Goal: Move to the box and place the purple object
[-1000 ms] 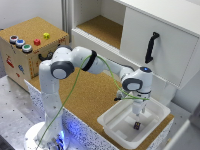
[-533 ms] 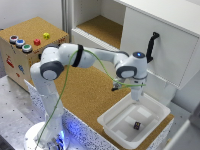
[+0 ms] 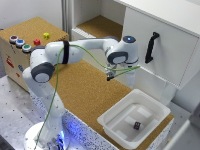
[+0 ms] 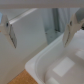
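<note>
- Robot arm (image 3: 75,52), white with a green cable along it, reaches from the lower left of the exterior view toward the centre right of the frame.
- Its gripper (image 3: 111,76) hangs in the air just right of centre, above the cork tabletop (image 3: 85,90) and up and to the left of the tub.
- In the wrist view the jaws are spread wide, one finger (image 4: 11,34) on each side of the frame, with nothing between them.
- A shallow white box (image 3: 111,122) sits at the lower right of the exterior view, on the near corner of the tabletop.
- Inside it, the purple object (image 3: 136,125) lies on the ridged floor, toward the lower right part of the tub, well apart from the gripper.
- The wrist view shows the white box (image 4: 35,62) as a blurred rim and corner; the small block cannot be made out there.
- A large white cabinet (image 3: 170,45) with a black handle (image 3: 151,47) fills the upper right, just behind the arm's wrist.
- At the upper left stands a brown wooden crate (image 3: 30,45) with a cork top, carrying coloured buttons (image 3: 19,43) and small red (image 3: 36,42) and yellow (image 3: 46,35) blocks.
</note>
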You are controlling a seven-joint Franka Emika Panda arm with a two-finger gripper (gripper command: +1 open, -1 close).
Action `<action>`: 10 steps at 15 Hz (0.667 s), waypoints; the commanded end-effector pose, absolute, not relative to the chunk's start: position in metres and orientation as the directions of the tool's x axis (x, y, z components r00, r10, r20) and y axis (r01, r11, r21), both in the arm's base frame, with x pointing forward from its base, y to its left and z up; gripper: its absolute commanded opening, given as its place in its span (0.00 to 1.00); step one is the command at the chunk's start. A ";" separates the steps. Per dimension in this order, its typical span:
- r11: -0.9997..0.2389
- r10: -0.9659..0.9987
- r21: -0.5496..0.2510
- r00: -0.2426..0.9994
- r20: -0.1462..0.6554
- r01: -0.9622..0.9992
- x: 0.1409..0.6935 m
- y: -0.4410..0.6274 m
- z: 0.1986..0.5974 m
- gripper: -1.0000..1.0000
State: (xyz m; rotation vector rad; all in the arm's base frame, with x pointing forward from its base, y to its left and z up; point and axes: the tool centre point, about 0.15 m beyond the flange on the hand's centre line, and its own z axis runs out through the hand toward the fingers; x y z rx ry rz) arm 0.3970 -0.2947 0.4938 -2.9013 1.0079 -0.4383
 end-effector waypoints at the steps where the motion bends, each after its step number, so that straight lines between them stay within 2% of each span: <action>1: -0.951 -0.310 -0.036 0.949 0.060 -0.308 0.420 -0.302 0.536 1.00; 4: -0.985 -0.174 -0.019 0.983 0.050 -0.174 0.427 -0.310 0.549 1.00; 10: -0.990 0.140 0.034 0.986 0.086 0.137 0.478 -0.320 0.577 1.00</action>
